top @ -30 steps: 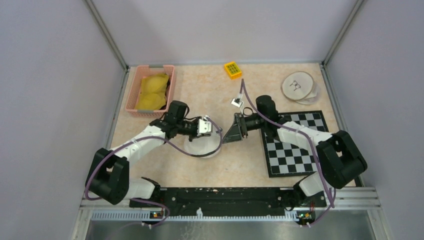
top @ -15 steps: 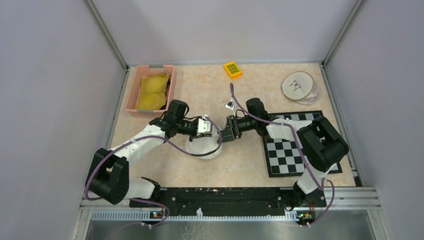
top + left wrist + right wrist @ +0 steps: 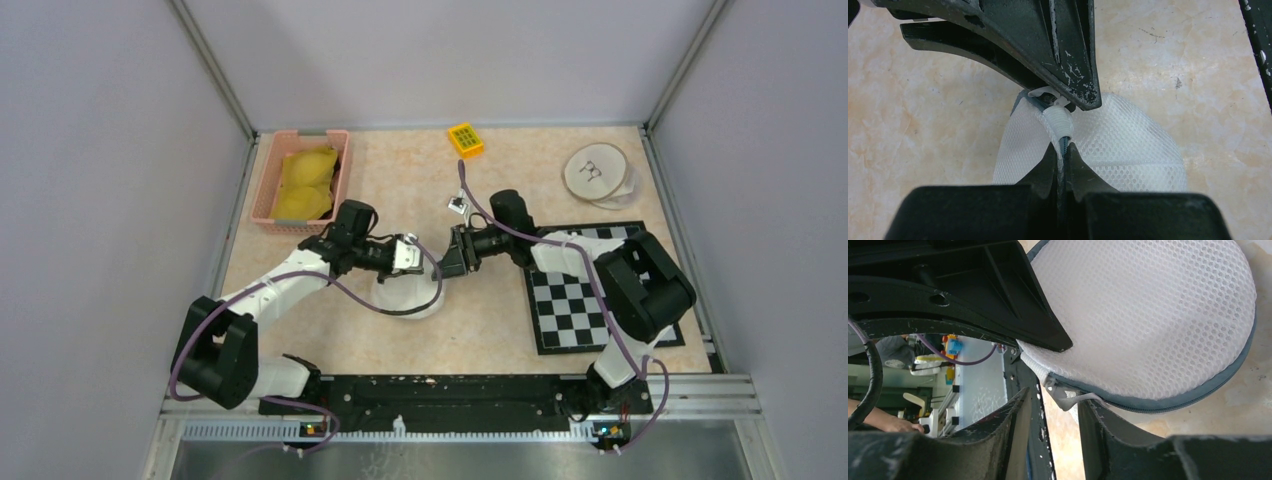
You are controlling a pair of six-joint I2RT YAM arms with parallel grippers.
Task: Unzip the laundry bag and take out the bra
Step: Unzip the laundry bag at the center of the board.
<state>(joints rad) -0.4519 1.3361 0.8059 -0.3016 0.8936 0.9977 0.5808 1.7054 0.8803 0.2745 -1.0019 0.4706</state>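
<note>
Two arms meet nose to nose at mid-table, right over the white mesh laundry bag (image 3: 405, 298)! The left gripper (image 3: 1062, 150) is clamped tight. Its fingers are pressed together on the bag's edge, just below a ribbed white tab (image 3: 1058, 120) at the end of the zip (image 3: 1193, 395). The right gripper (image 3: 1055, 396) faces it from the opposite side with fingers parted. The pale zip pull (image 3: 1074, 399) sits right in the gap between them, not squeezed. That grey zip runs closed around the bag's rim in the right wrist view. The bra? The mesh gives nothing away, so I can't tell. The bag is held up off the table (image 3: 480, 190). At the far left is a pink basket (image 3: 262, 190) holding yellow padded pieces (image 3: 305, 185). A checkerboard mat (image 3: 585, 310) lies under the right arm.
</note>
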